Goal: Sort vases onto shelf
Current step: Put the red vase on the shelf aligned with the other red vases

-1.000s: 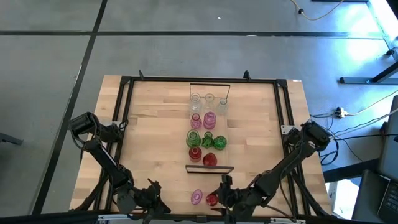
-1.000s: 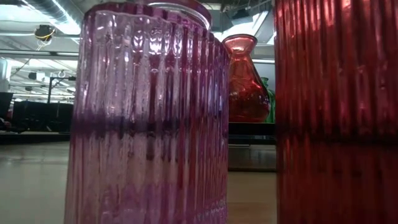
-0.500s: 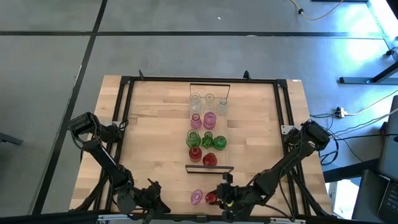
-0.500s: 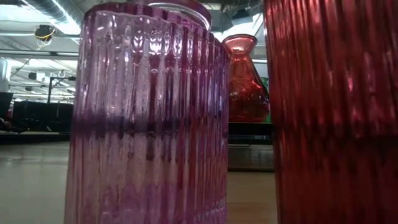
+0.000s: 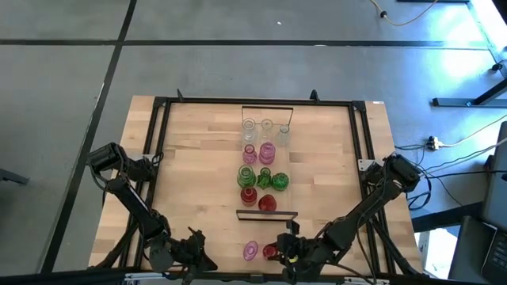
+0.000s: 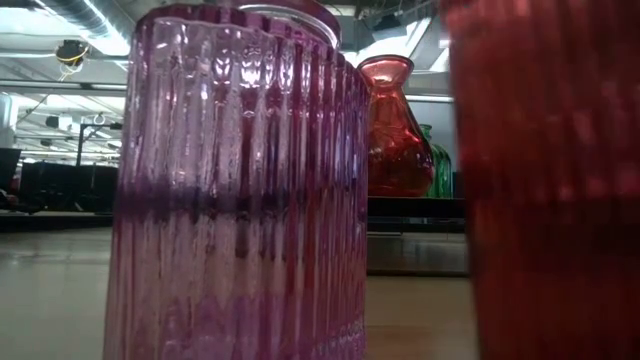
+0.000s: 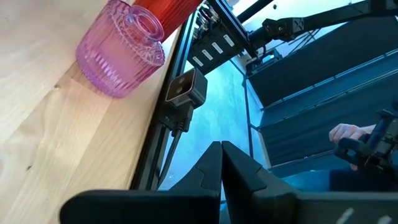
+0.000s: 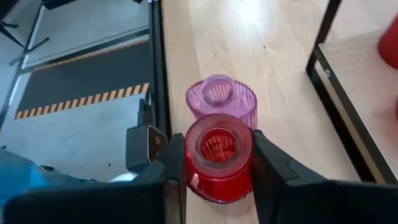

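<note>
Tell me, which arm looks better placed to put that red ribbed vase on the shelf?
The right one, probably. Its claw already has a finger on each side of the red vase, near the shelf end. The left claw sits shut at the table's edge, holding nothing.

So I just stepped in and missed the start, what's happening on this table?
A two-armed robot is sorting glass vases onto a shelf. The right pincer sits at the table's near edge with its fingers on either side of a red ribbed vase, apparently gripping it. A pink ribbed vase stands right beside it, not yet on the shelf. Clear, pink, green and red vases already stand along the shelf. The left pincer waits shut at the near edge, holding nothing.
</note>
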### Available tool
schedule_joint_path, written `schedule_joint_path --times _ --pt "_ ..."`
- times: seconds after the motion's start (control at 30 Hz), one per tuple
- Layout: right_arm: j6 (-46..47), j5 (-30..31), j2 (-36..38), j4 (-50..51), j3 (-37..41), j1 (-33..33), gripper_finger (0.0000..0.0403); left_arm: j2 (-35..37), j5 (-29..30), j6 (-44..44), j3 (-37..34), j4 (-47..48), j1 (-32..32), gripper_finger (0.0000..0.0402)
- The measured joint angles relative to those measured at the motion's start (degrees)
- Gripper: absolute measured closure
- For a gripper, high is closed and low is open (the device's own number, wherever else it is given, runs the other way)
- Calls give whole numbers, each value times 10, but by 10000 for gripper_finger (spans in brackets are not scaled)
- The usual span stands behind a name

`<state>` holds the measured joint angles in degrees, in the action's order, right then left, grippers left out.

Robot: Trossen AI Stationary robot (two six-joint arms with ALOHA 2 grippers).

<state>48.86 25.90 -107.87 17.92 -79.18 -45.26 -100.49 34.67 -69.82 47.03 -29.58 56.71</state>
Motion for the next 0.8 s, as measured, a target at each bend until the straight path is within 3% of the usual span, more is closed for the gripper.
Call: schedule_joint_path --times 0.23,0.37,0.47,0.73,0.8 --pt "83 43 2 100 -31 -43 310 0 8 0 0 5 0 401" --pt "200 109 22 176 -35 -88 310 0 15 0 0 5 0 401" --pt "325 160 42 284 -37 -124 310 0 25 0 0 5 0 401" --pt "618 195 65 635 -34 -177 310 0 27 0 0 6 -11 401" --pt "627 199 73 652 -18 -172 310 0 28 0 0 5 -13 401"
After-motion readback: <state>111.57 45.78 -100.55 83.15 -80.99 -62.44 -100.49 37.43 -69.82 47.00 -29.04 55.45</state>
